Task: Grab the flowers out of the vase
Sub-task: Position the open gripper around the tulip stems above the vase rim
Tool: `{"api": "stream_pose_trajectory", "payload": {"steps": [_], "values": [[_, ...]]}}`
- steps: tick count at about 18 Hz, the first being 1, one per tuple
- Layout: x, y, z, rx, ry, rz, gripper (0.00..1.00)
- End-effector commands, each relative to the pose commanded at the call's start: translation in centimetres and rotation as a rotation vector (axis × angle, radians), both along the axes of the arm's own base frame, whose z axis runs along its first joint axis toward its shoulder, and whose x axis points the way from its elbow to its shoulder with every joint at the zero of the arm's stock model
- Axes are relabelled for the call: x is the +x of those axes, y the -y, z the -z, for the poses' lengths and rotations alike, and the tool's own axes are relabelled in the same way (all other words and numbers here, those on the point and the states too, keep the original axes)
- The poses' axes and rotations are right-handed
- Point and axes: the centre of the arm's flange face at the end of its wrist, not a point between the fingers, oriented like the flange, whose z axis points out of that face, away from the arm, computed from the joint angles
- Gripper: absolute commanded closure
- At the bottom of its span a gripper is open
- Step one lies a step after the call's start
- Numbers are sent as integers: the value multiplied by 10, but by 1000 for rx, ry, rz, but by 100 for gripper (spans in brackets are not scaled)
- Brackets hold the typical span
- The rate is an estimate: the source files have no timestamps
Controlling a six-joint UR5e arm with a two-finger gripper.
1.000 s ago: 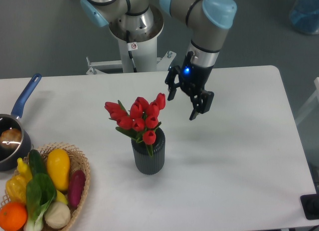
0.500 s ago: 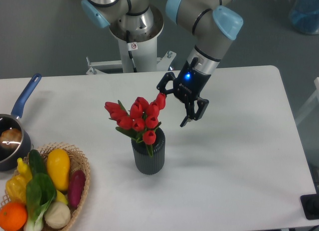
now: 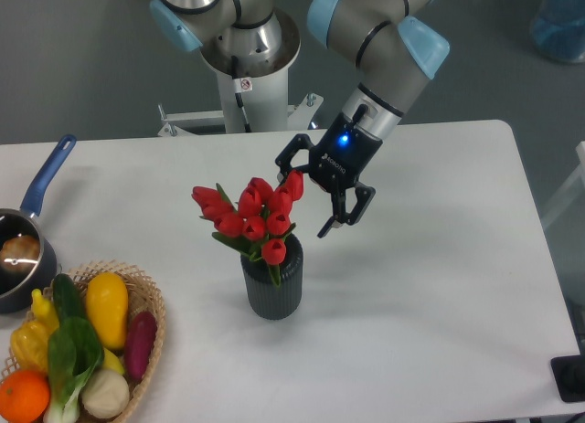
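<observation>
While the hand (image 3: 307, 193) hangs spread wide w/ nothing in it, the flowers (image 3: 252, 216) lie just left & below, stems upright in the vase (image 3: 272, 281).

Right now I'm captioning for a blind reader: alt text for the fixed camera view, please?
A robot arm's open tool hovers beside red flowers standing in a dark ribbed vase on a white table. At the left edge sit a basket of vegetables and a blue-handled saucepan.

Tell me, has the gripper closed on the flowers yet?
No: the gripper is open beside the flowers, its fingers spread and nothing clamped, with the bunch standing in the vase.
</observation>
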Motion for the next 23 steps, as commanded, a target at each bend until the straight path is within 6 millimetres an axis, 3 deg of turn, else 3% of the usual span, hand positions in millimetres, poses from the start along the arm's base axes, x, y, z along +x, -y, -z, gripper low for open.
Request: {"api": "stream_pose_trajectory", "payload": {"steps": [23], "values": [[6,-27,15,48,10,70,0]]}}
